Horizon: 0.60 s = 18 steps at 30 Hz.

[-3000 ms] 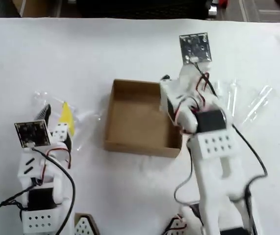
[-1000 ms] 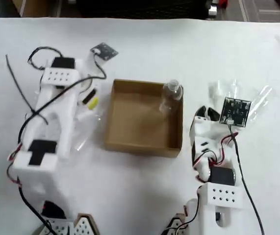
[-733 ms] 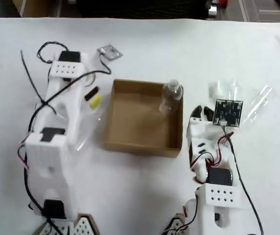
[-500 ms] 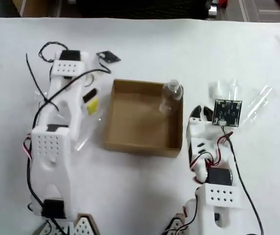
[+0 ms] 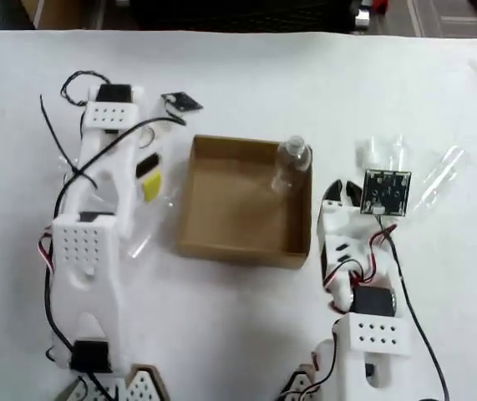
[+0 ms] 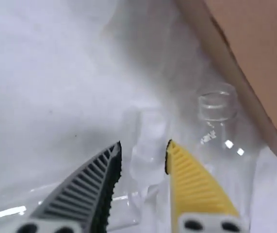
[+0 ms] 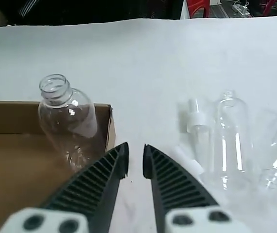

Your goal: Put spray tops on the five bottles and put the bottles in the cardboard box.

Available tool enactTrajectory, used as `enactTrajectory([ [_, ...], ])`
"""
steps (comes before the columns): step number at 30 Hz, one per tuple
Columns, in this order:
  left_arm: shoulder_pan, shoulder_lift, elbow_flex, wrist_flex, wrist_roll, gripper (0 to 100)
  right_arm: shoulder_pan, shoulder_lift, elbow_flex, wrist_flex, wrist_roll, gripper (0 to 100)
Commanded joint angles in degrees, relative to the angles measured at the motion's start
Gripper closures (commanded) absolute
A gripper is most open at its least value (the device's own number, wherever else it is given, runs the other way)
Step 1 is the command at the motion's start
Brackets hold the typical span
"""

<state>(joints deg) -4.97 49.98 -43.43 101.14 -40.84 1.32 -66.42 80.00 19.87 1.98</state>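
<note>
The left claw (image 6: 143, 143) is held narrowly open astride a clear spray top (image 6: 146, 162) on the tabletop (image 6: 41, 73), with a lying bottle (image 6: 220, 126) just beside, against the cardboard box (image 6: 254, 53). The right claw (image 7: 136, 147) is kept at a slim gap, empty. Beyond it, an upright bottle (image 7: 68, 121), uncapped, is stood in the box's corner.
</note>
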Motion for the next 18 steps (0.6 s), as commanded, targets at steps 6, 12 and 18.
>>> enactTrajectory([
  [6, 0.0, 0.5, -0.8, -0.3, -0.4, 85, -0.5, -0.5, -0.4, -1.2, 0.9, 96.0],
  [12, 0.7, 5.4, -1.0, -2.5, -0.6, 85, -0.5, -0.5, -0.4, -1.1, 0.9, 96.0],
  [18, 1.1, 5.8, -2.1, -2.0, -0.7, 93, -0.4, -0.5, -0.4, -1.2, 0.9, 96.0],
])
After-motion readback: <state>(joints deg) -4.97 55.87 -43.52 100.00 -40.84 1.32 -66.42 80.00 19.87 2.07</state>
